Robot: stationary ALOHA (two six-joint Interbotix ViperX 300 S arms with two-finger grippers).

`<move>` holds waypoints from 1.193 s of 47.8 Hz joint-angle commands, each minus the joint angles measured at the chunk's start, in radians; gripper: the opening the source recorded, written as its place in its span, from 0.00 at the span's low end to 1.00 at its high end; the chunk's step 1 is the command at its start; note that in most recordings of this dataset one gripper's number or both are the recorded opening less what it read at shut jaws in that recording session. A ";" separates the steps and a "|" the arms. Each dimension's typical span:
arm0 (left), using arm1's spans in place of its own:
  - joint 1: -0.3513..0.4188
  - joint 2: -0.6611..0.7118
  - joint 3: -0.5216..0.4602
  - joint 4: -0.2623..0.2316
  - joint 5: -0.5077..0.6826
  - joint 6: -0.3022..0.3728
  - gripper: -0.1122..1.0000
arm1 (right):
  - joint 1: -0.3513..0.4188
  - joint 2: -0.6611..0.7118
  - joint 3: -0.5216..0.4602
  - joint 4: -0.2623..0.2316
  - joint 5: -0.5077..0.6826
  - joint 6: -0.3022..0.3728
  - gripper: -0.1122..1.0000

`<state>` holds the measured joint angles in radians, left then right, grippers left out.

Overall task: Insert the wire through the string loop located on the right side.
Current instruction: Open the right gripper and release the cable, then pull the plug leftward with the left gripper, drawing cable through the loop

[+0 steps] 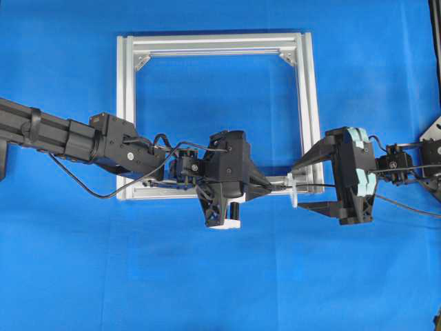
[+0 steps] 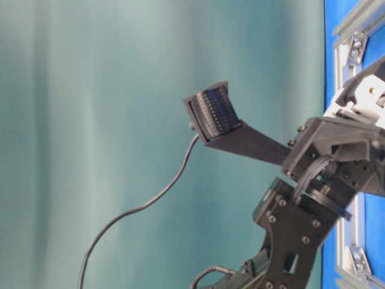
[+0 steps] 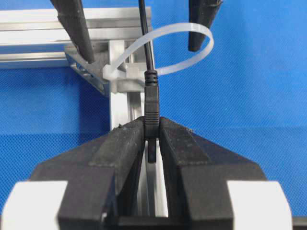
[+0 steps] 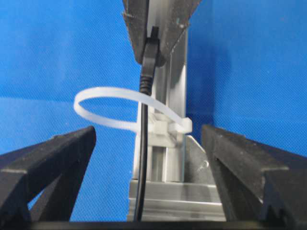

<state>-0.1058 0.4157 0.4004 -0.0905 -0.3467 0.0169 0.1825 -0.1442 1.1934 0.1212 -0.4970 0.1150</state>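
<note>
Left gripper [image 3: 151, 132] squeezed tight on the black plug of the wire [image 3: 151, 103]. Just past those fingertips [image 3: 128, 139], wire poked through the white string loop [image 3: 184, 50] tied to the silver frame [image 3: 127, 103]. Right gripper [image 4: 148, 139] spread wide, one finger [image 4: 57, 158] on each side of loop and wire, touching neither.

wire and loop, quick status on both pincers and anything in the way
Left pincer shut on the wire at its plug. Right pincer open, fingers either side of the wire. Wire runs through the loop. Nothing blocking; frame beside.
</note>
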 commanded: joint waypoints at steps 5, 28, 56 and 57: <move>-0.002 -0.018 -0.023 0.003 -0.006 0.000 0.17 | 0.003 -0.008 -0.017 0.000 -0.002 -0.003 0.92; -0.008 -0.083 0.058 0.002 0.000 0.000 0.17 | 0.003 -0.006 -0.018 0.000 -0.003 -0.003 0.92; -0.043 -0.344 0.407 0.003 -0.015 -0.006 0.17 | 0.006 -0.006 -0.020 0.000 -0.002 -0.005 0.91; -0.043 -0.353 0.419 0.002 -0.015 -0.006 0.17 | 0.006 -0.008 -0.020 0.000 -0.002 -0.005 0.91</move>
<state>-0.1457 0.1181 0.7900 -0.0905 -0.3528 0.0107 0.1856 -0.1442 1.1888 0.1212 -0.4955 0.1120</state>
